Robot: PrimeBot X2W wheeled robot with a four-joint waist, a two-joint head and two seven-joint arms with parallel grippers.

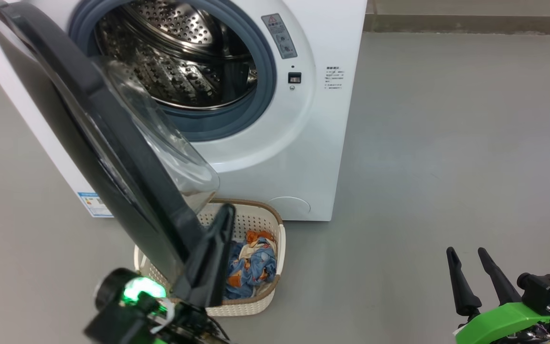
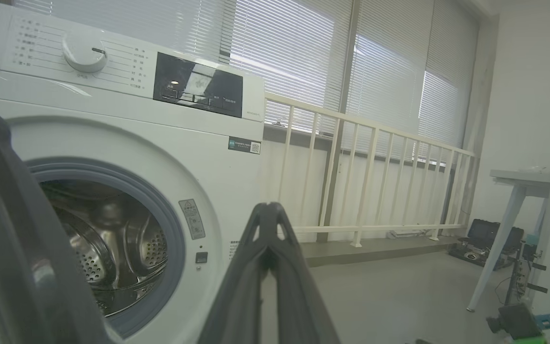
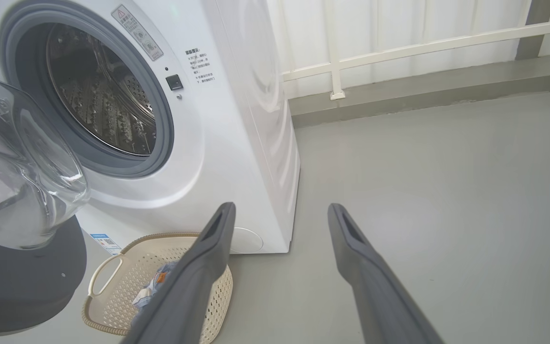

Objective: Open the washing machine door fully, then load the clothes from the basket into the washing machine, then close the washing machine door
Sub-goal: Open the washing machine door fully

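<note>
Head view: one machine (image 1: 265, 157) stands with its one door (image 1: 112, 157) swung out from the left of the drum (image 1: 184, 57) mouth, which is uncovered. The door's black rim runs edge-on toward the camera, and its low free edge hangs over the left part of the one basket (image 1: 256, 210). The basket sits on the floor (image 1: 447, 143) just in front of the machine's base, below the drum. It holds one heap of clothes (image 1: 251, 263); the pieces cannot be counted. Of the two grippers, the left gripper (image 1: 227, 212) is clenched, fingers pressed together with nothing between them, and is above the basket, just beside the door's lower rim; whether it touches the rim I cannot tell. The right gripper (image 1: 466, 252) is released, fingers apart, well to the right of the machine over bare floor. Grey floor runs wide on the machine's right as far as a white railing (image 3: 399, 48) behind it.
</note>
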